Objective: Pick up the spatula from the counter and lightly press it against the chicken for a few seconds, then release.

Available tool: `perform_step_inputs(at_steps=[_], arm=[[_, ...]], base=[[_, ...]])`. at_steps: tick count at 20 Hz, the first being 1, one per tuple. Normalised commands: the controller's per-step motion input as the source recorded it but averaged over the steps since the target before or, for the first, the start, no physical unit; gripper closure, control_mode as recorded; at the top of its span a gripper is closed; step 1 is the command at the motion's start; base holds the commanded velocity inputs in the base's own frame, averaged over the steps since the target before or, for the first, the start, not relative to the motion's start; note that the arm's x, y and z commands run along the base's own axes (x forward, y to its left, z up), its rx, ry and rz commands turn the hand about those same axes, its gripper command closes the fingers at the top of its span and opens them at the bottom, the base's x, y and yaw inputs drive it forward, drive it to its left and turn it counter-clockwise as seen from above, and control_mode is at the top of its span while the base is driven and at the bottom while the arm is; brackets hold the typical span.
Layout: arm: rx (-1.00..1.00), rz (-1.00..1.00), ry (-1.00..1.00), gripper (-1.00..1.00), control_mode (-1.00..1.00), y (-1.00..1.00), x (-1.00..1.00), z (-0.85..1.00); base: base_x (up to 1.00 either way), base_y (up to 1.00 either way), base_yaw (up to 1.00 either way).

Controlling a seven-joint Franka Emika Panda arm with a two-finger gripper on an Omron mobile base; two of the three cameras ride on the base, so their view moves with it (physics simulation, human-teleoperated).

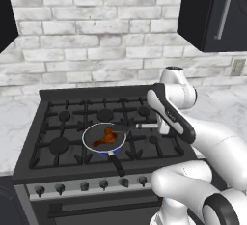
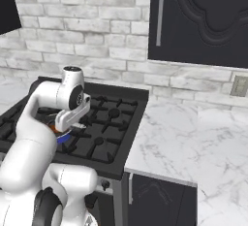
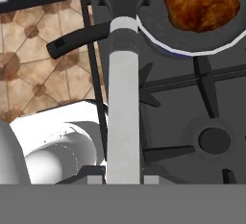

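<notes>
Grey-handled, dark-headed spatula (image 3: 123,98) sits clamped in the claw (image 3: 123,180), its head at twelve o'clock, near the browned chicken leg (image 3: 199,6) in a dark round pan (image 3: 173,38). Hand view adds brown floor tiles (image 3: 29,74); the right base view adds a white marble surface (image 2: 169,137).

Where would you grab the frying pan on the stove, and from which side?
By its black handle, the long straight bar jutting from the frying pan rim toward the stove front. Come from above on the front side, closing across its narrow width; that should stay clear of the chicken and of the spatula at the right rim.
</notes>
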Motion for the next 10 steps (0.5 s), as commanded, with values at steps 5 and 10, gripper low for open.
perform_step_inputs(at_steps=[5,10], arm=[[0.00,0.03,0.00,1.00,-1.00,0.00,0.05,-0.14],[0.00,0.02,0.00,1.00,-1.00,0.00,0.10,-0.09]], base=[[0.00,0.00,0.00],[0.00,0.00,0.00]])
